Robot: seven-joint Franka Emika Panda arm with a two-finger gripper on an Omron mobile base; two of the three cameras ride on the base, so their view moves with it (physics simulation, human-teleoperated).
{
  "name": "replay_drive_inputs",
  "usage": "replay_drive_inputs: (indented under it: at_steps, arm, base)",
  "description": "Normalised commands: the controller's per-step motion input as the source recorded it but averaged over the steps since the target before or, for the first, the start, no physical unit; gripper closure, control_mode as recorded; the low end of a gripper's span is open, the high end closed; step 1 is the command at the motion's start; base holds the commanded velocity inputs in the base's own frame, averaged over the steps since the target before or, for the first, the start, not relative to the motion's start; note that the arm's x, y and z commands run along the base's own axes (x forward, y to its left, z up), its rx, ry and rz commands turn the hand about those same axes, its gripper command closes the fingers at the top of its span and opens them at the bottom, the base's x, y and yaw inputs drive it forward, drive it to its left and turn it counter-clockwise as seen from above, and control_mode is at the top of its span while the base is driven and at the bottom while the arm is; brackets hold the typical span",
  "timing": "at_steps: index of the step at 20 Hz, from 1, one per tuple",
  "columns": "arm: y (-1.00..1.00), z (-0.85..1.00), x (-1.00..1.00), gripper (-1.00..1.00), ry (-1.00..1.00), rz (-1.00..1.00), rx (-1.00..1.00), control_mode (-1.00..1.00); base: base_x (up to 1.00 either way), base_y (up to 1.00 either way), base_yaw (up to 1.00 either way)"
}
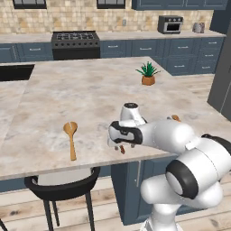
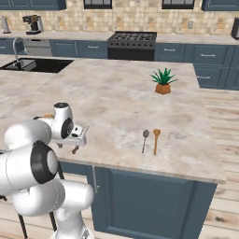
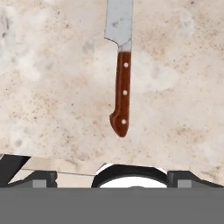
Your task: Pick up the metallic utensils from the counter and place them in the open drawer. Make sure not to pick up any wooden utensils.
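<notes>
The knife (image 3: 121,83) lay flat on the worktop (image 1: 90,94), close to its near edge, with the reddish-brown handle toward the robot and the silver blade pointing away. The claw (image 1: 118,143) hung just above it with its jaws spread wide and nothing between them. In the hand view the handle ran almost straight up the middle, so the alignment already looked good.

To do this step well, I think the claw needed to go straight down, without drifting sideways, until the fingers stood on both sides of the handle, not the blade. The handle is thicker and less slippery, so it should give the safer grip. The fingers should close across the narrow width of the handle, near its middle, so that the knife does not tip when it is lifted. Because the knife is thin and lies flat, the tips must come very near the stone before closing.

The wooden spoon (image 1: 70,135) lay well apart on the left and had to stay untouched.
</notes>
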Motion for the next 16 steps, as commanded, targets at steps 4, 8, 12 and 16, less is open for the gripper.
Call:
replay_drive_inputs:
  at_steps: [4,8,12,16]
  arm:
    - [0.0,-0.13,0.19,-1.0,0.0,0.0,0.0,-1.0]
    - [-0.01,-0.26,0.28,-1.0,-0.01,0.0,0.0,-1.0]
    - [0.0,-0.24,0.15,-1.0,0.0,0.0,0.0,-1.0]
    - [0.0,-0.33,0.06,-1.0,0.0,0.0,0.0,-1.0]
  base:
    - [0.0,0.0,0.0]
    - [0.0,0.0,0.0]
    - [0.0,0.0,0.0]
    - [0.0,0.0,0.0]
